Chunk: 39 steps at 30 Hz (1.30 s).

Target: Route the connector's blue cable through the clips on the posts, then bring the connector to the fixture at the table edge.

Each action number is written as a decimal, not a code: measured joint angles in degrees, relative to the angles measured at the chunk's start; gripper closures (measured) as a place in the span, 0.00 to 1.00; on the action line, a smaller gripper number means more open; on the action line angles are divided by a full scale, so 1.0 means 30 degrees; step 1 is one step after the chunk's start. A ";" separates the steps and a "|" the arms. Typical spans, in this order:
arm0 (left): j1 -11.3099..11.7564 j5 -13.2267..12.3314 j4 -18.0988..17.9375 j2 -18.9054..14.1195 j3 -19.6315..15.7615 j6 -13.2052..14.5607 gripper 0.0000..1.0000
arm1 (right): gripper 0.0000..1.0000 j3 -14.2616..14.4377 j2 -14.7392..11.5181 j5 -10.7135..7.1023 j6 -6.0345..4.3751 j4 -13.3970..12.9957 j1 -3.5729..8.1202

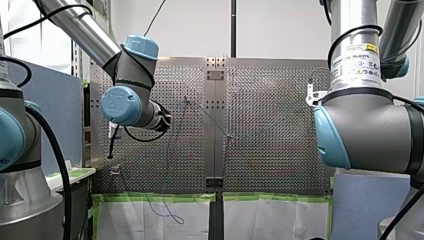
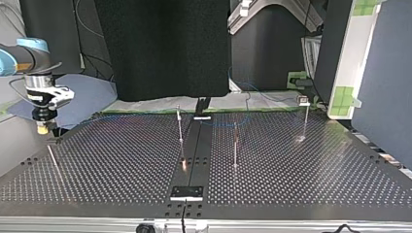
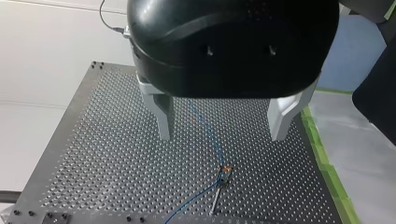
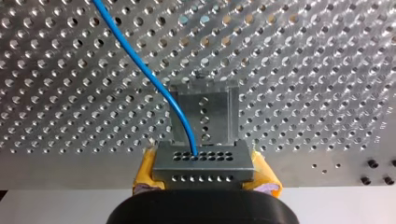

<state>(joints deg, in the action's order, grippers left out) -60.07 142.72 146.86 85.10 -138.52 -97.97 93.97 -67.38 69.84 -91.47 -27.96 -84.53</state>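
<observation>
Our right gripper (image 4: 204,171) clamps the perforated grey metal connector (image 4: 203,161) just before the grey bracket fixture (image 4: 205,112), our left gripper (image 3: 223,135) gapes empty; tension in the thin blue cable (image 4: 149,74) could skew it.

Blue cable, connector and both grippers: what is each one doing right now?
blue cable: plugged into the connector, caught in the clip.
connector: gripped, facing the fixture.
fixture: upright on the table, just ahead of the connector.
clip: on top of a post, holding the cable.
right gripper: shut on the connector.
left gripper: open, empty, above the table.
</observation>
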 joint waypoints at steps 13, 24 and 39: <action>-0.0210 0.0123 0.0006 0.0020 -0.0019 -0.0087 0.00 | 0.89 -0.0824 0.0776 -0.0194 0.0151 0.0063 -0.0114; -0.0239 0.0133 0.0007 0.0195 -0.0013 -0.0158 0.00 | 0.89 -0.1462 0.1425 -0.0542 0.0229 0.0097 -0.0423; -0.0291 0.0147 0.0043 0.0245 0.0017 -0.0158 0.00 | 0.89 -0.1867 0.1493 -0.0913 0.0338 0.0198 -0.0481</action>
<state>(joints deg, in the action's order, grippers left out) -60.94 143.16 146.99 85.83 -138.47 -98.44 88.37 -62.90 67.10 -90.45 -27.37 -85.98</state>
